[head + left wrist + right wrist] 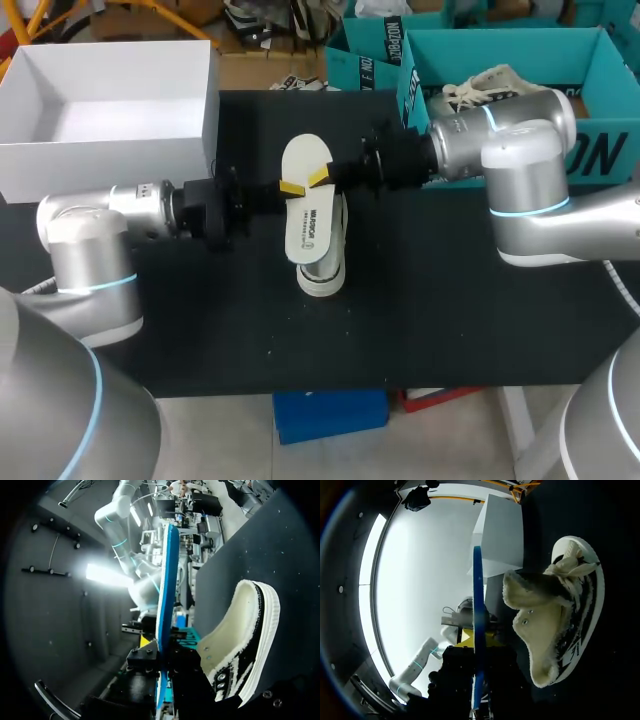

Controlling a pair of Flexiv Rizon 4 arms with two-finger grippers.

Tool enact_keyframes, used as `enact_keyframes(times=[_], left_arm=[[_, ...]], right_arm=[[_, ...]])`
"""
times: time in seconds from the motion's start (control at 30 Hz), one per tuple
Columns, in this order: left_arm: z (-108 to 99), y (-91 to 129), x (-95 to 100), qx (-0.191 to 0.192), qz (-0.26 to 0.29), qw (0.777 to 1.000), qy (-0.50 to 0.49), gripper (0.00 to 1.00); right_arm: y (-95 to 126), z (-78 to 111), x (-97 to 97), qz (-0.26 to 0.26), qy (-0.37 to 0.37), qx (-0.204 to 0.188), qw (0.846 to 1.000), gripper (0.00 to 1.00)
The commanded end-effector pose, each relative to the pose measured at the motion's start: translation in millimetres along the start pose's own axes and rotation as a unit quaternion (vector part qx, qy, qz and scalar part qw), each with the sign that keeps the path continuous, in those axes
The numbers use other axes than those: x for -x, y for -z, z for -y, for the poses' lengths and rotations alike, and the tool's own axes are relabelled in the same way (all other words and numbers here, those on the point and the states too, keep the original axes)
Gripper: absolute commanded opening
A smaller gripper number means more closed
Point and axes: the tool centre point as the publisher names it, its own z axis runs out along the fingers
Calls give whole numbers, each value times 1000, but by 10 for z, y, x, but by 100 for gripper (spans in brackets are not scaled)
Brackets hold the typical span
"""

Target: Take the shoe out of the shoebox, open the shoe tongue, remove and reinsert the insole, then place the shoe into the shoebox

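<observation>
Left gripper point(289, 188) was closed on the left edge of the insole point(308, 225), and right gripper point(319, 178) was closed on its right edge. Each was pinched down to the insole's thickness. Between them the insole hung roughly level in the air, printed side up, directly over the shoe point(324, 272). The shoe sat mid-table on the black table point(450, 310), fleece lining showing, outside the teal shoebox point(600, 150). A white box point(110, 150) sat at the far left corner
</observation>
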Motion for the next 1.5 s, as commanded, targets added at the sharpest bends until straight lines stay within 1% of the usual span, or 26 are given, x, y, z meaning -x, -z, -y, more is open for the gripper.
enact_keyframes(times=[0.03,0.07,0.1,0.27,0.33,0.6,0.67,0.77,0.87,0.9,1.0,1.1,1.3,1.5], left_arm=[[12,-35,-10,4,-4,1000,-1,0],[13,-35,-6,4,-4,1000,-1,0],[17,-30,1,4,-8,1000,0,0],[47,45,22,4,-46,999,13,0],[66,100,38,12,-68,997,23,0],[244,370,133,10,-136,990,42,0],[265,392,138,8,-143,989,44,0],[432,522,141,-2,-184,982,47,0],[526,593,127,-5,-210,976,50,0],[567,638,112,-3,-217,975,50,0],[609,737,57,4,-224,972,72,0],[683,814,11,2,-237,968,81,0],[879,916,-31,-14,-266,960,82,0],[1044,955,-44,-32,-279,956,88,0]], right_arm=[[-26,3,-11,1,0,0,1000,3],[-26,3,-11,1,0,0,1000,67],[-20,2,-8,0,0,5,1000,100],[18,20,-26,6,3,16,1000,100],[33,33,-31,11,5,22,1000,100],[158,128,-47,50,1,40,998,100],[179,143,-52,53,0,42,998,100],[342,258,-79,82,-5,63,995,100],[456,349,-95,102,-12,77,992,100],[516,400,-104,117,-16,82,990,100],[671,512,-129,131,-19,102,986,100],[791,609,-166,147,-21,115,982,100],[955,763,-233,170,-23,127,977,100],[1065,913,-292,186,-26,135,973,100]])
